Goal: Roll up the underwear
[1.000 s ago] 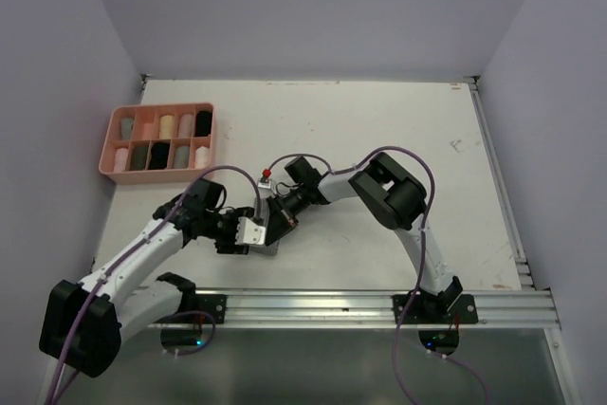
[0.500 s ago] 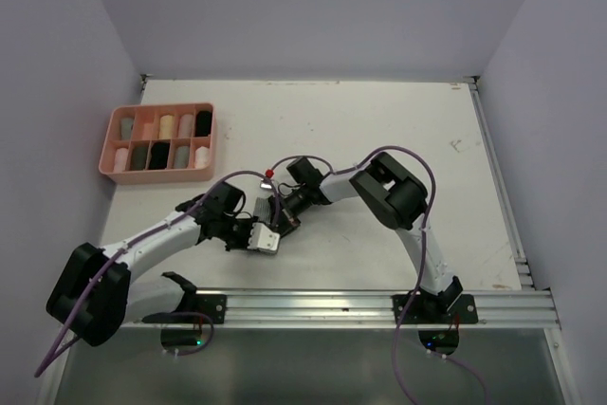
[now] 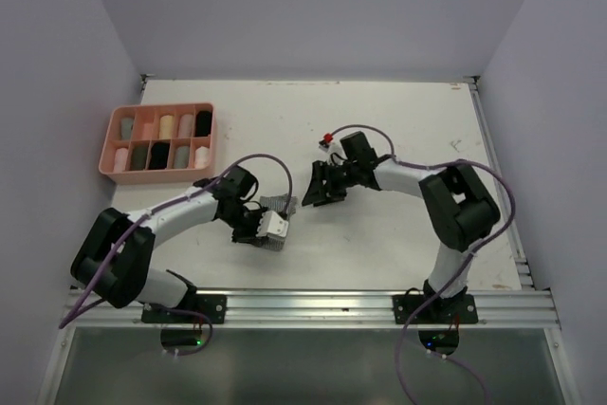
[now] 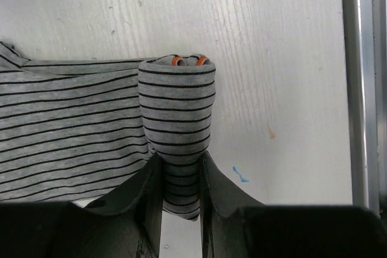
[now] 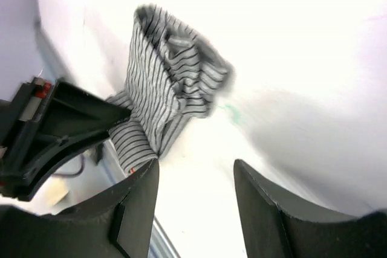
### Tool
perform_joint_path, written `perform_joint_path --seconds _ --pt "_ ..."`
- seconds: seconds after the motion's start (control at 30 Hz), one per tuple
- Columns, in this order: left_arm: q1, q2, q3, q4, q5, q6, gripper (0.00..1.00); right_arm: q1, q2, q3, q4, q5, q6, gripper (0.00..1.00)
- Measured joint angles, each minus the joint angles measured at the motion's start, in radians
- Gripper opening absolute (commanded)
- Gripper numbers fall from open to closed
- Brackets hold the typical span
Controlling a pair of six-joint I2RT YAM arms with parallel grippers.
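A grey striped underwear (image 3: 281, 203) lies on the white table near the middle front. One end is rolled into a tight tube (image 4: 177, 104), and the rest spreads flat (image 4: 66, 131) to the left in the left wrist view. My left gripper (image 4: 179, 164) (image 3: 277, 224) is shut on the near end of that roll. Off to the right of the garment, my right gripper (image 3: 321, 189) (image 5: 193, 173) stands open and apart from it, nothing between its fingers. The right wrist view shows the crumpled striped underwear (image 5: 172, 83) ahead of it.
A pink compartment tray (image 3: 212, 139) with several rolled garments sits at the back left. The metal rail (image 3: 379, 305) (image 4: 357, 89) runs along the near table edge, close to the roll. White walls bound the table at left, back and right.
My right gripper opened, let go of the striped garment and drew back to the right. My left gripper closed on the rolled end and shifted right with it.
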Motion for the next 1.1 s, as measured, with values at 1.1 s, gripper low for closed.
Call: perform_joint_path --seconds 1.1 --pt "0.144 0.901 0.777 -0.840 0.258 0.030 0.20 0.571 -0.182 0.068 -0.207 0.612 -0.717 0.61"
